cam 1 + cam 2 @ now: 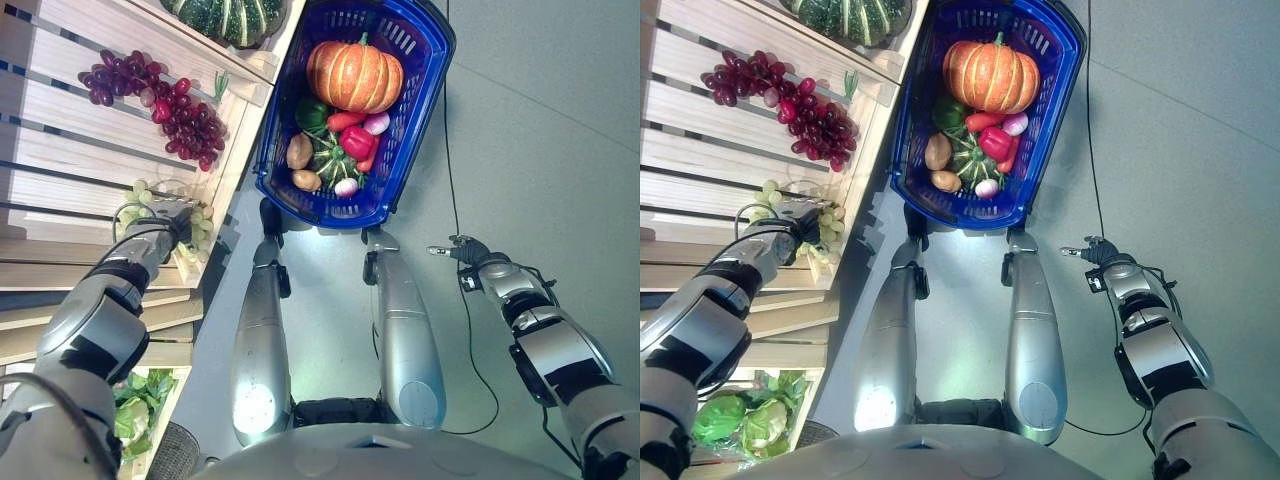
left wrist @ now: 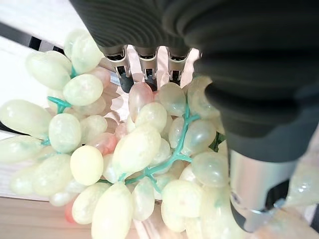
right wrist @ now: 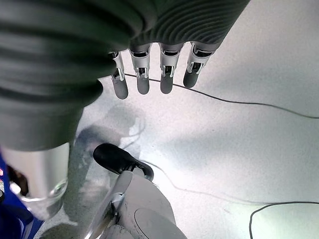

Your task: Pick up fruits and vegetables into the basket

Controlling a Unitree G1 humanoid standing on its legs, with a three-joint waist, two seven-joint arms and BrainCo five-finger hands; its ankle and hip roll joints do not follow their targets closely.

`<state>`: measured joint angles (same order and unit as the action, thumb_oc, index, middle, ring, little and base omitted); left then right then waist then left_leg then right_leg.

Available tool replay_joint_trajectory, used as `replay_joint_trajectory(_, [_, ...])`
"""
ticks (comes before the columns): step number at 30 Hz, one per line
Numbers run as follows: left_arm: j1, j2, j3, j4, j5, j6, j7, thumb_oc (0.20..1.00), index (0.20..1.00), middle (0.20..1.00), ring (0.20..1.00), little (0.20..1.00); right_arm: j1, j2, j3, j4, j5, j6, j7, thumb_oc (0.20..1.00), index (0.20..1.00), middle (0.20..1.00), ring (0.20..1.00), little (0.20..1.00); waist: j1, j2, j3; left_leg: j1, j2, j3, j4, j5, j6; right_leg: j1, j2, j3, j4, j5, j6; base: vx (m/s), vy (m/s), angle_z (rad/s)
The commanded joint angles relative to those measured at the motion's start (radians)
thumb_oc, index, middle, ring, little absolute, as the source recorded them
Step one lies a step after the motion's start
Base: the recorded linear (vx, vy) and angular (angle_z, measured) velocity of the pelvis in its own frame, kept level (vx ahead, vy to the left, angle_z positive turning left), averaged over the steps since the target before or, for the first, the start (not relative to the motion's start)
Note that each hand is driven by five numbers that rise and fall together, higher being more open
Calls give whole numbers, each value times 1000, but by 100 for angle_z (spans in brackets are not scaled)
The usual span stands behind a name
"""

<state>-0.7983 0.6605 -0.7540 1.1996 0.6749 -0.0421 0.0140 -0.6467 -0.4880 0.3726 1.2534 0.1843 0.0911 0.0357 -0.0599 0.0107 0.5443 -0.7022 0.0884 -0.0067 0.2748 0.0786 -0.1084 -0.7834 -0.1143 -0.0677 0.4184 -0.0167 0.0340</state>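
Left arm reaches out to the wooden shelf on the robot's left; left hand sits on the green grape bunch. In the left wrist view its fingers stand straight at the far side of the bunch and the thumb is off to the side, so the hand is open over the grapes. Bunch rests on a shelf slat, not lifted clear as far as can be told.

Beyond the hand, one slat further: one red grape bunch. Further still, at the top of the rack, one dark green striped squash. Below the left arm, leafy greens on a lower shelf level, count unclear.

Right of the left hand, on the floor, one blue basket beside the shelf edge. Inside: one orange pumpkin, one small green squash, one red pepper, one green pepper, two potatoes, and two pinkish round bulbs; the rest is too packed to count.

Right arm hangs out to the robot's right over bare floor, well apart from the basket. Right hand has straight fingers side by side, spread loose, holding nothing.
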Motion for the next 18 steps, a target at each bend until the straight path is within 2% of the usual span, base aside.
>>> replay_joint_trajectory(1, [64,-24,-15,116,81,62,-42,1000,1000,1000,1000,1000,34,-23,38,38,-3,13,7,1000,1000,1000,1000,1000,8,-19,-24,-67,-65,33,58,-42,65,35,62,-54,-31,-27,-13,0,0,0])
replay_joint_trajectory(3, [63,-27,-11,127,103,71,-67,1000,1000,1000,1000,1000,29,-19,40,36,-2,18,7,1000,1000,1000,1000,1000,8,-22,-24,-68,-66,32,57,-42,65,34,64,-54,-32,-26,-13,0,0,0])
replay_joint_trajectory(4, [62,-27,-10,130,105,72,-85,360,360,360,360,360,28,-18,42,36,0,19,6,1000,1000,1000,1000,1000,8,-23,-24,-68,-66,32,58,-42,64,34,64,-53,-32,-26,-13,0,0,0])
replay_joint_trajectory(5, [60,-28,-12,135,109,76,-107,200,200,200,200,200,28,-15,45,32,2,22,3,1000,1000,1000,1000,1000,8,-26,-24,-69,-65,32,58,-42,64,34,64,-54,-32,-25,-13,0,0,0])
replay_joint_trajectory(12, [62,-45,-21,148,77,90,-201,200,200,200,200,200,20,-9,47,31,7,26,2,1000,1000,1000,1000,1000,6,-31,-24,-67,-65,31,59,-45,63,36,65,-53,-33,-26,-12,0,0,0])
replay_joint_trajectory(18, [63,-54,-19,155,70,111,-233,200,200,200,200,200,16,-6,49,33,11,24,5,1000,1000,1000,1000,1000,4,-34,-24,-71,-66,31,66,-49,63,34,65,-52,-31,-27,-13,0,0,0])
